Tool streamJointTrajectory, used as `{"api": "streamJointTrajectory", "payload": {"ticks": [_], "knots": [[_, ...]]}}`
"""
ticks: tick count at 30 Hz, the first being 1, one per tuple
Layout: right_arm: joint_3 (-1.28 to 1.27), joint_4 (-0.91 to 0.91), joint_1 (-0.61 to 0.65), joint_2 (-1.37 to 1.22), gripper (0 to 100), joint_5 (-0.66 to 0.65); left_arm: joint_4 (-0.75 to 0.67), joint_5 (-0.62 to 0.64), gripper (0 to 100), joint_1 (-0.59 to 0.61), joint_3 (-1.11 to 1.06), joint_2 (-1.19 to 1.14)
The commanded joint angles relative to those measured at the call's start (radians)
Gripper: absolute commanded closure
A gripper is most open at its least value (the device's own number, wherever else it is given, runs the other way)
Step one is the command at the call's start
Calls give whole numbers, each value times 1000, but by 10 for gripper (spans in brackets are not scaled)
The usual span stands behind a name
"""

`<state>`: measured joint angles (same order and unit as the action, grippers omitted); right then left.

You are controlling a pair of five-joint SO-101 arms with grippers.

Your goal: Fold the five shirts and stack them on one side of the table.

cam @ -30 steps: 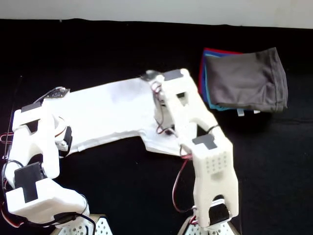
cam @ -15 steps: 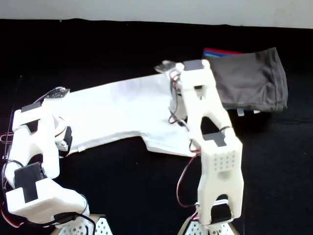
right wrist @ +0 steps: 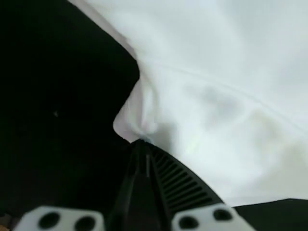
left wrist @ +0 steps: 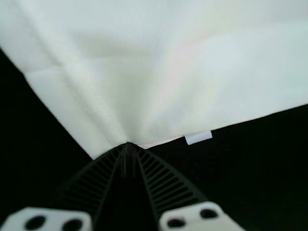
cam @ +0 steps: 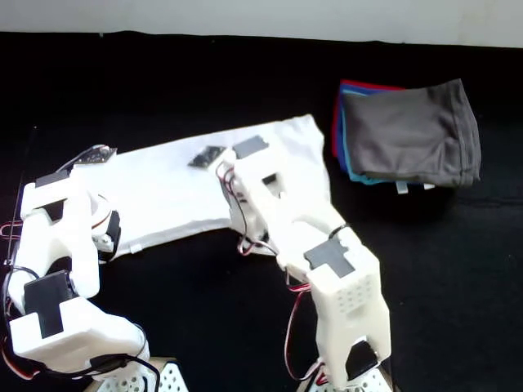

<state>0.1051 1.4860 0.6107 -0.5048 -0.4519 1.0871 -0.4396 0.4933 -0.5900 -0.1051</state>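
A white shirt (cam: 172,188) lies spread across the middle of the black table (cam: 163,73). My left arm (cam: 57,237) stands at the shirt's left end. The left gripper (left wrist: 127,147) is shut on the edge of the white shirt (left wrist: 159,72), next to a small white tag (left wrist: 198,138). My right arm (cam: 278,204) stretches over the shirt's right half. The right gripper (right wrist: 140,143) is shut on a bunched fold of the white shirt (right wrist: 226,96). A stack of folded shirts (cam: 409,135), grey on top of blue and red, sits at the back right.
A pale wall strip (cam: 261,16) runs along the table's far edge. Bare black cloth lies in front of the shirt (cam: 196,310) and to the right of the right arm (cam: 458,269).
The right arm swung out toward the folded stack, then came back left and nearer over the middle of the white shirt. The left arm has kept still.
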Motion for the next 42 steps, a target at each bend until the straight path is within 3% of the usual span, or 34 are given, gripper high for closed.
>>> {"api": "streamJointTrajectory", "payload": {"ticks": [1, 9, 13, 16, 24, 33, 36, 41, 42], "knots": [[-33, -4, 8, 91, 990, -5, -14, -9, 991, 8, 2, -16], [-114, 7, 13, 364, 976, -12, -15, -9, 991, 8, 2, -16], [-248, 1, 39, 374, 810, -14, -15, -9, 991, 8, 4, -16], [-326, -4, 54, 374, 716, -124, -14, -9, 991, 8, 4, -16], [-401, -177, -38, 364, 713, -181, -12, -9, 991, 8, 4, -16], [-394, -188, -48, 186, 713, -181, -12, -9, 991, 8, 4, -16], [-394, -188, -50, 173, 739, -181, -12, -9, 991, 8, 4, -16], [-394, -216, -59, 170, 990, -178, -12, -9, 991, 8, 4, -16], [-394, -217, -67, 171, 995, -178, -12, -9, 991, 8, 4, -16]]}}
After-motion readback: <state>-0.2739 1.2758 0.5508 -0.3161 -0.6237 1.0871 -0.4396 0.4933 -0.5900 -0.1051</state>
